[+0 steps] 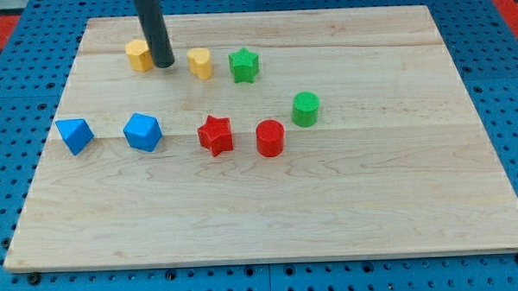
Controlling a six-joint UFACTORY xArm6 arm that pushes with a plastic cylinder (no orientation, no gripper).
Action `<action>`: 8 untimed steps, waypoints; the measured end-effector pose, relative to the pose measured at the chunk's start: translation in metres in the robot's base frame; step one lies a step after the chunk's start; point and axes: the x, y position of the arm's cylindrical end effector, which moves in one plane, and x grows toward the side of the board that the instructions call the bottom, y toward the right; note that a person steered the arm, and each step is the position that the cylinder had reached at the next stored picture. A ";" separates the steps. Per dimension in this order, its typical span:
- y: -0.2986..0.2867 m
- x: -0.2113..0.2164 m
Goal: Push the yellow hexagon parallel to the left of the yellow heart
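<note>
Wooden board (pixel 270 206) is sitting on blue pegboard. Rod's tip (pixel 163 64), jawless and holding nothing, is resting just right of yellow hexagon (pixel 138 55), left of yellow heart (pixel 200 62). Hexagon is probably light, rigid, sliding readily; push flat faces.

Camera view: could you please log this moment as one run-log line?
my tip between yellow hexagon and yellow heart | touching hexagon | hexagon left of heart

Green star (pixel 244 65): near board's top
Green cylinder (pixel 305 108): right of centre
Red star (pixel 215 135): beside red cylinder (pixel 270 137)
Blue blocks (pixel 75 135), (pixel 143 132): left
Board (pixel 330 212): wooden
</note>
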 end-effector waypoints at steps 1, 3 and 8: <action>-0.015 -0.028; -0.063 -0.013; -0.117 0.041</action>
